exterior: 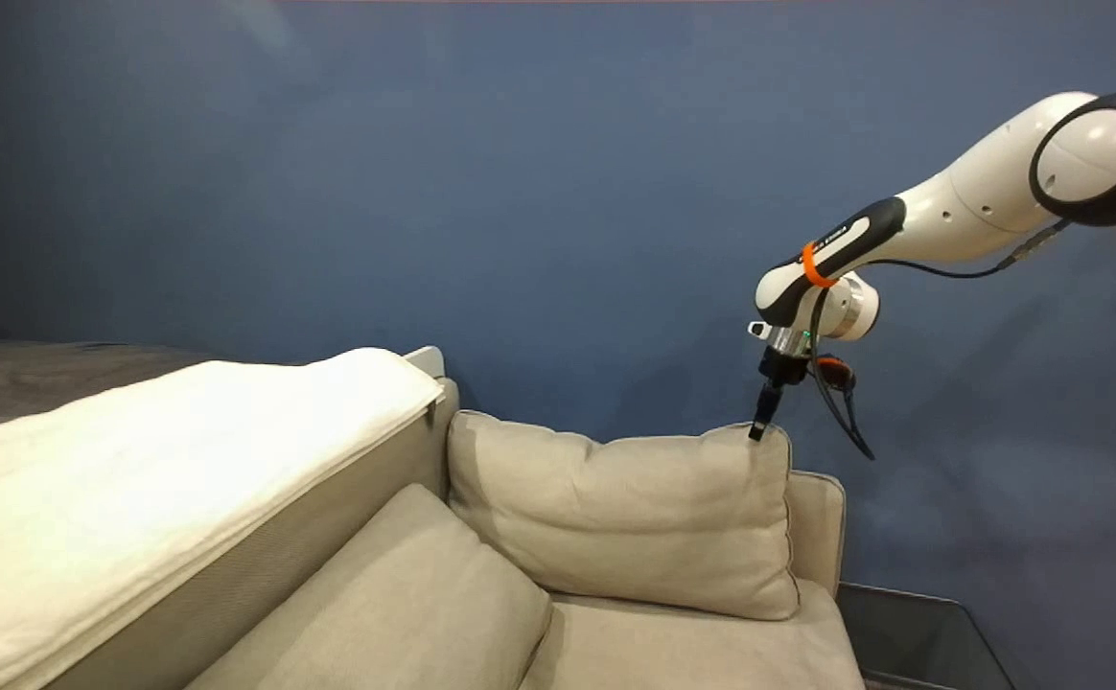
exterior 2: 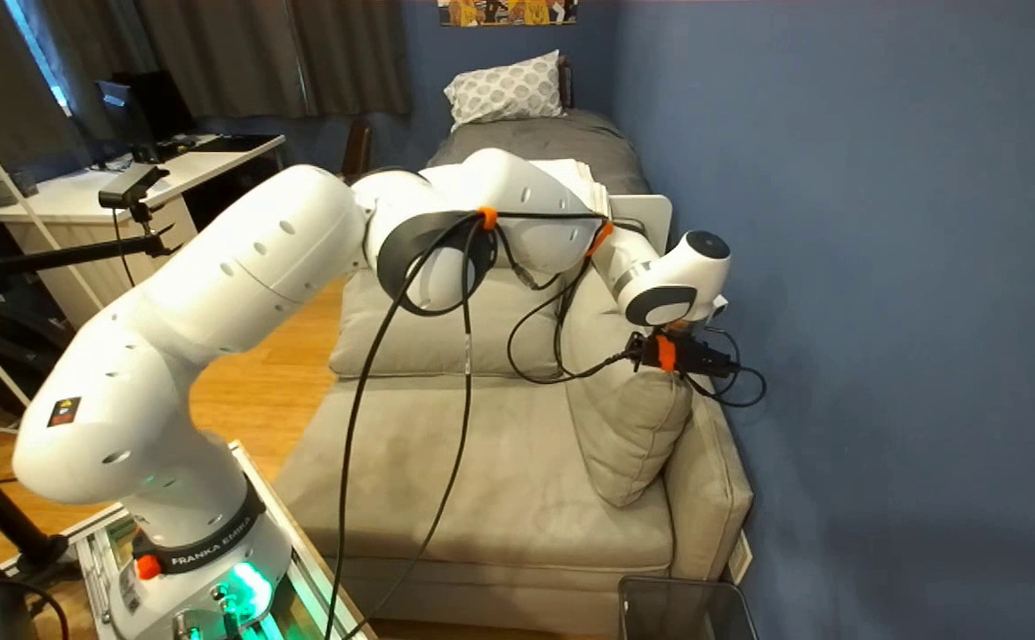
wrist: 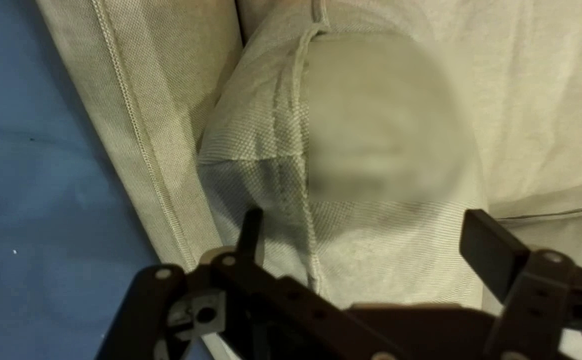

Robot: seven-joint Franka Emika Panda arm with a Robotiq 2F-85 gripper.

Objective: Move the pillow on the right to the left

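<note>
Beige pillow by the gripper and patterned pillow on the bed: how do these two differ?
The beige pillow is plain; the patterned pillow is white with grey motifs. The beige pillow stands on the sofa; the patterned pillow is on the bed. The open gripper is at the beige pillow's upper corner, away from the patterned pillow. Both look soft and roughly rectangular.

- A large, plump, cream-beige fabric pillow [exterior: 625, 513], rectangular, with seamed edges and puffy corners.
- Its broad face shows soft creases.
- It stands on one long edge, leaning back against the beige fabric sofa backrest [exterior: 817, 525].
</note>
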